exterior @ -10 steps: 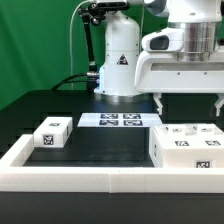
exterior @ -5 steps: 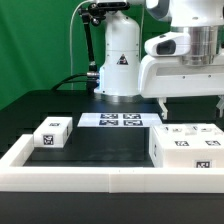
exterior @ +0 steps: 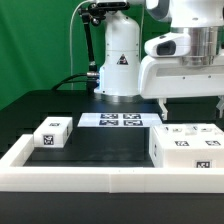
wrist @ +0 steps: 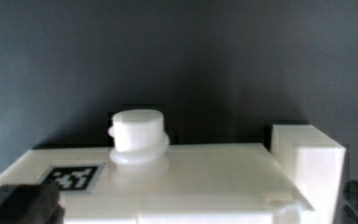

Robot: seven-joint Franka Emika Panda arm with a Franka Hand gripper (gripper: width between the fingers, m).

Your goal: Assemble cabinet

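Observation:
The cabinet [exterior: 186,146] is a large white box with tag markers, standing on the black table at the exterior view's right. My gripper [exterior: 192,112] hangs just above it, open wide and empty, with one finger [exterior: 162,106] over its left side and the other at the frame's right edge. In the wrist view the cabinet's white top [wrist: 176,185] fills the space below my gripper [wrist: 190,210]. It carries a round peg [wrist: 137,134], a tag [wrist: 69,177] and a raised square block [wrist: 307,152]. A dark fingertip [wrist: 23,206] shows at each side.
A small white tagged block [exterior: 52,133] lies at the exterior view's left. The marker board [exterior: 120,120] lies flat at the back centre in front of the arm's base [exterior: 120,60]. A long white rail [exterior: 80,178] borders the table's front and left.
The gripper sank slightly above the cabinet between one second ago and half a second ago. It has stayed still since, and nothing else moved.

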